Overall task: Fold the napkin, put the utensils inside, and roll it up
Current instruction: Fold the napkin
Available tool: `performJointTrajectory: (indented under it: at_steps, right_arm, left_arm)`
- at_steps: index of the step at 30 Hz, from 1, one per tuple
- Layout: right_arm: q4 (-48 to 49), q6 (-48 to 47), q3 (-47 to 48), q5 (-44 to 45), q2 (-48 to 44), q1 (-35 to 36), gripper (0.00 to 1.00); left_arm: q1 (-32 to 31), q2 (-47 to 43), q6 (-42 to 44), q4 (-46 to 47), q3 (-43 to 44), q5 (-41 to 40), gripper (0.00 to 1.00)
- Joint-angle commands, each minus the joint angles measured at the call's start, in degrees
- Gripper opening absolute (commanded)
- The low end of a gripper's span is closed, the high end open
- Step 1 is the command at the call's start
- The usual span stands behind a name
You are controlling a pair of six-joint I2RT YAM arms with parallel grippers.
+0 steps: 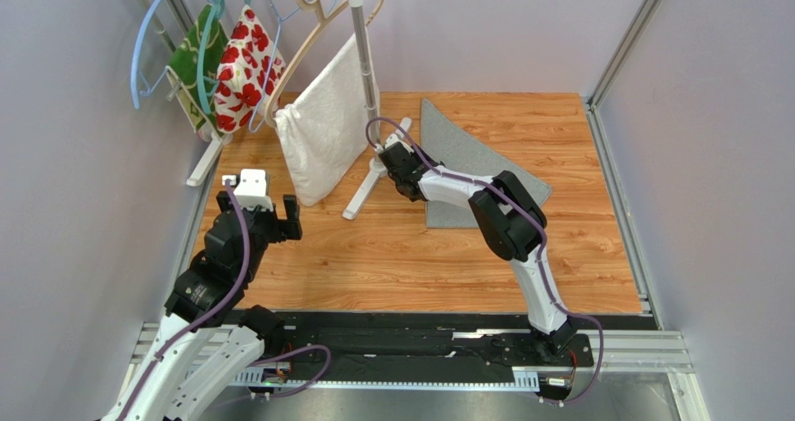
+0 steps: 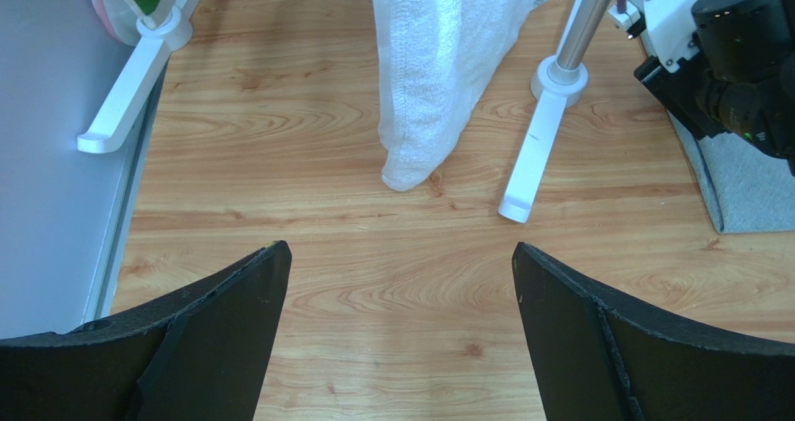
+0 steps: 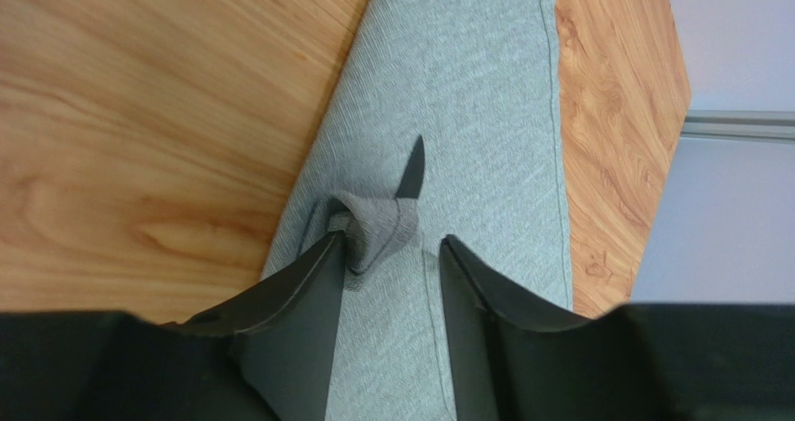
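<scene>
The napkin (image 1: 471,151) lay on the table (image 1: 392,263) in the upper middle of the overhead view, folded into a flat grey wedge, with the right pincer (image 3: 392,244) down at its left edge. In the right wrist view the jaws stood partly open with a small rolled hump of the cloth between them. The finger at the left of the frame touched that hump and the other stood just apart from it, so nothing looked clamped. The utensil (image 3: 411,167) showed only as a dark pointed tip poking out of the hump toward the top of the frame (the rest was hidden under fabric). The left pincer (image 2: 399,253) hung wide open and empty over bare wood at the left of the overhead view, near the white towel (image 2: 439,76). The cloth looked light, soft and limp, likely to slump or unroll if released, while the utensil seemed thin, stiff and apt to slide out. The best hold, I would judge, was across the hump itself, pinching fabric and utensil together.
</scene>
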Motion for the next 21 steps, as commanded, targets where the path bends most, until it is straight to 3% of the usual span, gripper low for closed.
performJointTrajectory:
  at_steps: [1, 7, 13, 21]
  right_arm:
    - [6.86, 1.38, -4.45, 1.32, -8.46, 0.03, 0.48]
    - [7.92, 5.42, -9.81, -2.11, -19.0, -0.06, 0.52]
    - [-1.65, 16.55, -12.11, -10.8, -28.76, 0.12, 0.53]
    - [-12.56, 30.47, -17.9, -22.14, -29.83, 3.54, 0.41]
  left_arm:
    - [-0.07, 0.27, 0.24, 0.66, -0.12, -0.43, 0.98]
    - [-0.07, 0.18, 0.24, 0.57, -0.12, -0.16, 0.98]
    - [-0.07, 0.18, 0.16, 0.66, -0.03, -0.16, 0.98]
    - [-0.07, 0.54, 0.24, 0.83, -0.12, 0.63, 0.98]
